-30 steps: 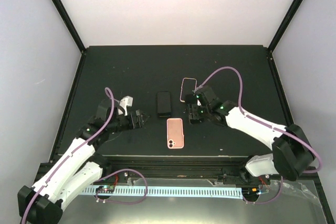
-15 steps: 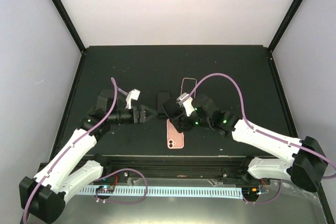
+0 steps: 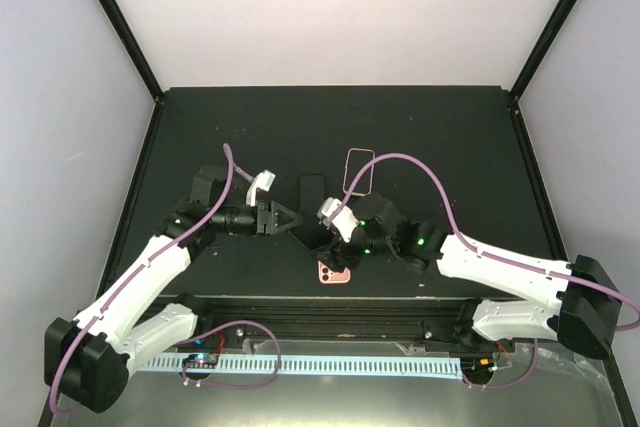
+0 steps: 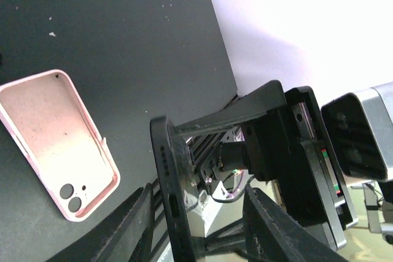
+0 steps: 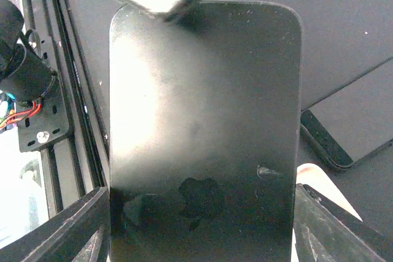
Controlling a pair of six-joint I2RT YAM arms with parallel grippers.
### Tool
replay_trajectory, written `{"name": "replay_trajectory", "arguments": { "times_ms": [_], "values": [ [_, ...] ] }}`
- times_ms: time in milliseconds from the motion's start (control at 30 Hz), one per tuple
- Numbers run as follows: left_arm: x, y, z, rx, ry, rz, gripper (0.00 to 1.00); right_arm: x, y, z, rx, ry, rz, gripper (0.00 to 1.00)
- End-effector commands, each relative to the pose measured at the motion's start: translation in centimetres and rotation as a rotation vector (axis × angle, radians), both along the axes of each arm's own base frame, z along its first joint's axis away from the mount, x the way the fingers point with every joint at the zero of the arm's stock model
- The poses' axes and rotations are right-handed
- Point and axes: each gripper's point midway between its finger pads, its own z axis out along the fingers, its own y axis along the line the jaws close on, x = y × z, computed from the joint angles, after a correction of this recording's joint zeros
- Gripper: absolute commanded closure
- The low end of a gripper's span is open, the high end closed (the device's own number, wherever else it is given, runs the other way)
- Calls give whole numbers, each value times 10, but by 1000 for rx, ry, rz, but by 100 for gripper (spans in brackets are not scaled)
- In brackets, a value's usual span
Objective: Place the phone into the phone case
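**A:** Where was the black phone (image 5: 202,108)?

**B:** Lifted off the counter (image 3: 220,137), near the middle between the two arms. The right fingers (image 5: 73,228) were clenched on its long edges, one on each side; its back, with the logo, faced the right wrist camera.

**A:** And the left fingers (image 4: 138,225)?

**B:** They stood on either side of one end of the phone, which showed edge-on in the left wrist view. A gap was visible between the phone and one finger, so they were parted and not gripping.

**A:** Where was the pink case (image 4: 58,139)?

**B:** It lay flat on the counter towards the near edge, hollow side up, with its camera holes in one corner. From above, the right arm's wrist hid most of it and only its near end showed; the phone hung above it, not in it.

**A:** Was anything else there?

**B:** A dark handset (image 5: 353,115) lay flat just beyond the held phone; a clear case (image 3: 359,169) lay to its right, near it but not touching.
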Motion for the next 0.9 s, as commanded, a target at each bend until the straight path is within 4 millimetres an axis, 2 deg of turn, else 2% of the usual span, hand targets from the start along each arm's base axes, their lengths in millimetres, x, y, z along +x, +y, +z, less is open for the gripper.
{"name": "replay_trajectory", "arguments": {
  "times_ms": [0, 133, 300, 467, 600, 767, 867],
  "values": [
    [3, -3, 16, -44, -31, -17, 63, -2, 16, 28, 72, -86, 54, 36],
    [-1, -3, 15, -51, -31, -29, 82, -3, 16, 31, 79, -90, 51, 36],
    [-4, -3, 13, -60, -21, -33, 98, -4, 16, 36, 65, -113, 37, 36],
    [-5, -1, 11, -67, -3, -13, 98, 1, 12, 40, 51, -118, -13, 28],
    [-2, -1, 10, -79, 26, 24, 98, 4, 9, 47, 56, -157, -65, 25],
    [1, 2, 13, -80, 19, 58, 98, 6, 5, 64, 81, -219, -93, 21],
    [2, 4, 13, -71, 12, 71, 98, 7, 1, 76, 85, -250, -99, 13]
  ]
}}
